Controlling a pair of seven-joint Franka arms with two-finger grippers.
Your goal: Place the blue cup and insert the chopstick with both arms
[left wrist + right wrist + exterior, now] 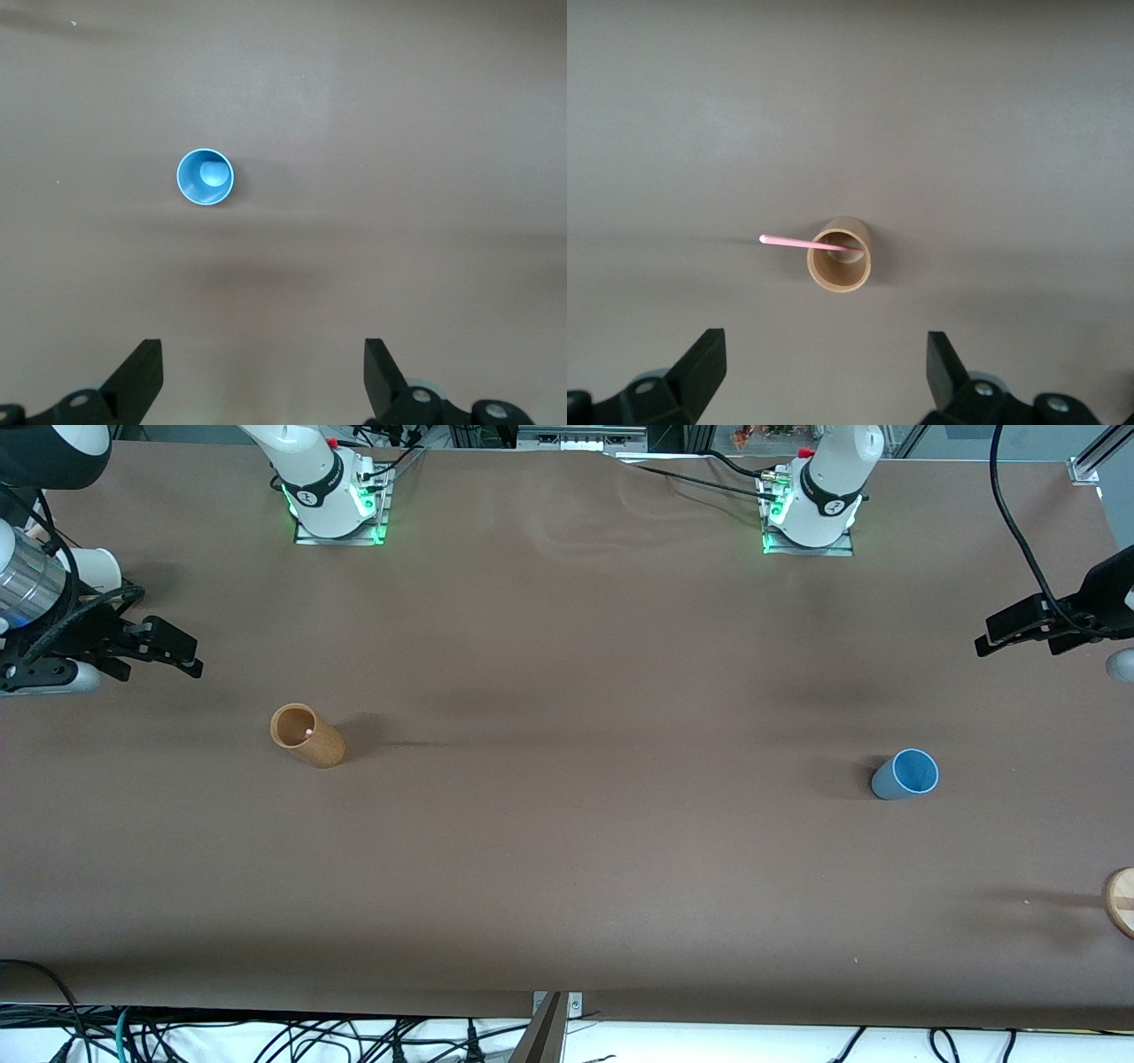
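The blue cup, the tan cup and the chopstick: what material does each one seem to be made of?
The blue cup looks like plastic: even light-blue colour and a smooth wall with a soft sheen. The tan cup looks like wood or bamboo: matte, warm tan, thick rim. The chopstick standing in the tan cup is thin, uniformly pink and smooth; plastic or painted wood, I cannot tell which.

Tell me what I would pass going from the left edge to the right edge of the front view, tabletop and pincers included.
Right arm's pincer, open → tan wooden cup with the pink chopstick standing in it → blue cup → left arm's pincer, open → round wooden piece at the edge.
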